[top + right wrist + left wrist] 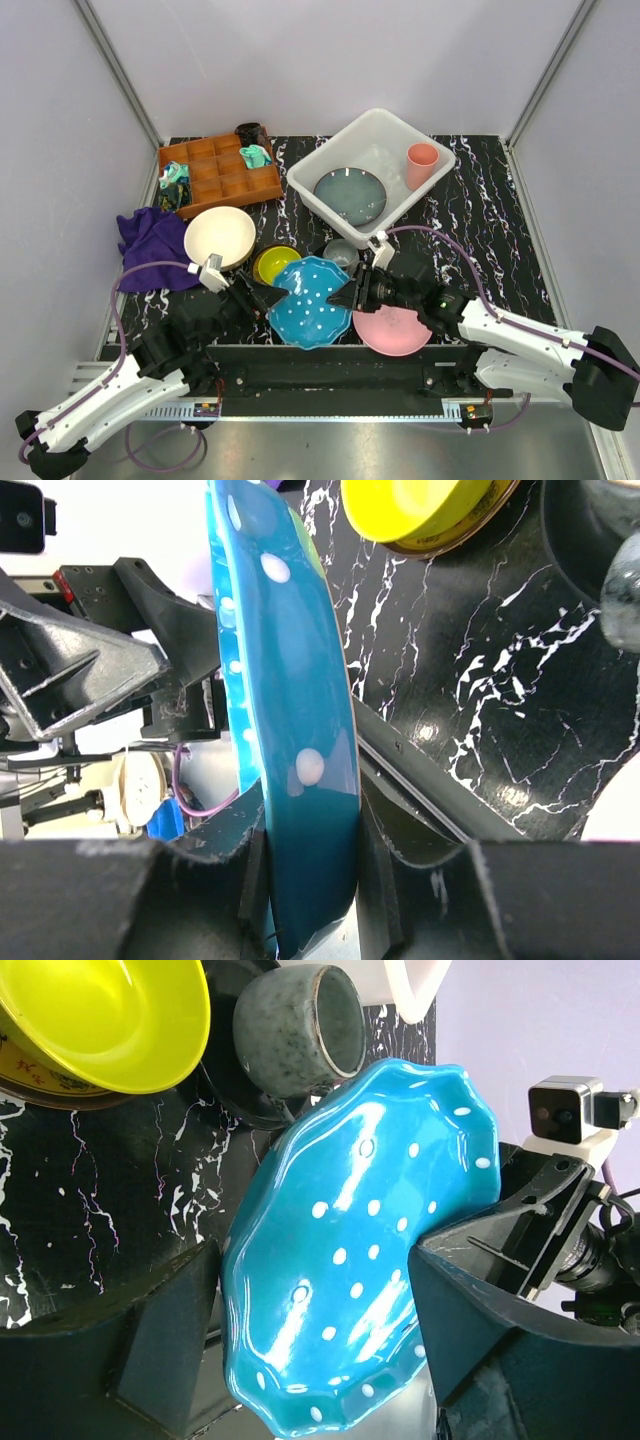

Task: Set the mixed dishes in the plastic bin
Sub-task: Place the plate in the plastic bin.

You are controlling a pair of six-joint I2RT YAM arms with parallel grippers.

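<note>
The blue white-dotted plate (310, 300) is held up roughly flat between both arms. My right gripper (350, 292) is shut on its right rim; in the right wrist view the fingers (310, 820) pinch the plate's edge (290, 680). My left gripper (262, 298) stands open at the plate's left side, its jaws wide apart on either side of the plate (370, 1250). The plastic bin (305, 190) holds a grey-blue plate (350, 195) and a pink cup (421, 165). On the table are a cream bowl (220, 237), a yellow bowl (277, 263), a grey mug (342, 255) and a pink plate (393, 330).
A brown wooden compartment tray (220, 175) with small items sits at the back left. A purple cloth (152, 245) lies at the left edge. A black saucer (235, 1090) lies under the grey mug (300, 1025), beside the yellow bowl (110, 1020).
</note>
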